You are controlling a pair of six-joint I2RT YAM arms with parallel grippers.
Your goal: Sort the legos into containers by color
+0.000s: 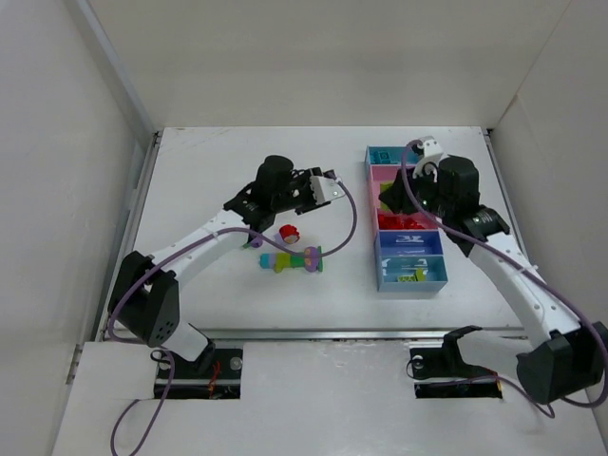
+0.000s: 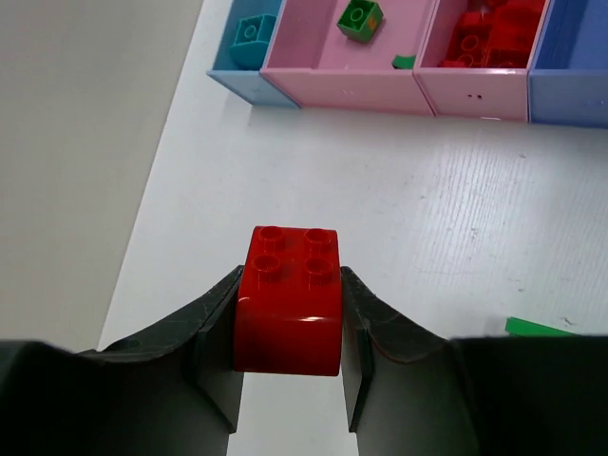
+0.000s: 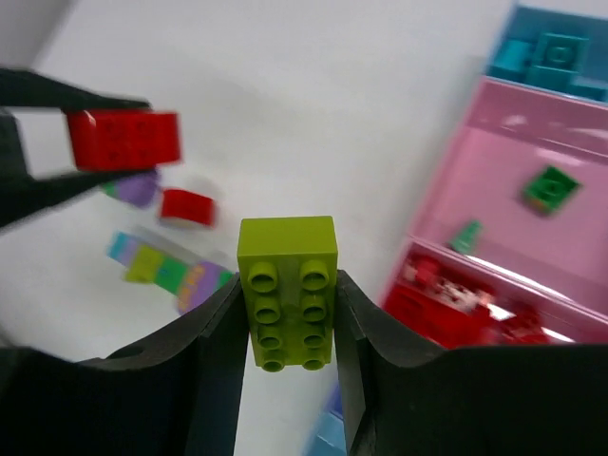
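free: table [image 1: 209,171] left | blocked: containers [image 1: 432,277] (right arm [image 1: 494,247] over them)

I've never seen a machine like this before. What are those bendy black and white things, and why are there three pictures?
Those are two robot arms bolted to a white table. Each ends in a two-finger claw. One picture looks down from above. The other two come from small cameras on each arm's wrist, so you see the claw's own fingers.

The left claw is pinching a red plastic brick with four studs. The right claw is pinching a yellow-green plastic brick with eight studs.

On the table is a strip of small open plastic bins, blue and pink. One pink bin already holds red bricks. A little cluster of loose coloured bricks still waits in the middle.
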